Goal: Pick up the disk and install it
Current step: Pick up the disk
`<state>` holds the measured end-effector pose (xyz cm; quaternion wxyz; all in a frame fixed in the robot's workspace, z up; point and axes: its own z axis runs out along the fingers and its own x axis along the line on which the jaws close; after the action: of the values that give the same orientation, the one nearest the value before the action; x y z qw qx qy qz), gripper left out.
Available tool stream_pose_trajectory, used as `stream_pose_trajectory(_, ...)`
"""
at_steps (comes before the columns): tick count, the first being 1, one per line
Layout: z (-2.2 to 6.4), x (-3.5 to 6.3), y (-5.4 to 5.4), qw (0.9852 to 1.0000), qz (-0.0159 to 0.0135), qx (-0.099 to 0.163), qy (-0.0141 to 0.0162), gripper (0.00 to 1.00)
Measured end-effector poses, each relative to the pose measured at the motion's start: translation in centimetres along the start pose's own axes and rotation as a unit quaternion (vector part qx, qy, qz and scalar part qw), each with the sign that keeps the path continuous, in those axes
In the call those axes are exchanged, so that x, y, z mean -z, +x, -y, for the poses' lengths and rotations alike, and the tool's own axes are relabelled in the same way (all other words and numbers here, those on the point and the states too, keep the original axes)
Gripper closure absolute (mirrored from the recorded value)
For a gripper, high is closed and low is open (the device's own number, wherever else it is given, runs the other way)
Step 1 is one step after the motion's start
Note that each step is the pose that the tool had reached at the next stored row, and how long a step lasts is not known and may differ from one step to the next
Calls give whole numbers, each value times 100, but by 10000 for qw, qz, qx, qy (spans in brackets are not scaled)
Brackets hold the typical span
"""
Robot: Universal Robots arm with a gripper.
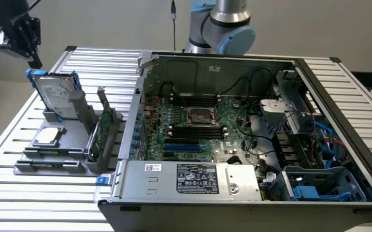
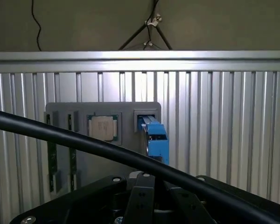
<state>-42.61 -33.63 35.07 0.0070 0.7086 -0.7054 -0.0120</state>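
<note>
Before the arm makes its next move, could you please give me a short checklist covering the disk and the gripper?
1. Disk stands upright in its slot of the grey holder: ok.
2. Gripper hangs above the disk's top edge, apart from it: ok.
3. Gripper open wide enough to take the disk: not ok, it is shut.
4. Neighbours clear of the disk: ok. The CPU chip lies flat in its own recess and the green circuit card stands in its own slot.
5. Computer case open on top: ok.
6. A free drive bay inside the case: cannot tell.
</note>
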Motion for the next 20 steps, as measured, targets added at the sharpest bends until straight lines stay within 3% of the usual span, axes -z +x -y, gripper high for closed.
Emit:
stream_pose_trajectory(6,-4,-26,-29,9996,14,270,20,89)
stream_pose_trajectory(11,-9,-32,-103,9996,16,292,21,89)
stream_pose_trajectory(17,-24,-36,-108,9996,15,292,20,89)
stream_pose_trajectory(18,-27,-37,-106,9996,15,291,20,88)
stream_pose_trajectory(20,-31,-40,-100,9996,15,292,20,76)
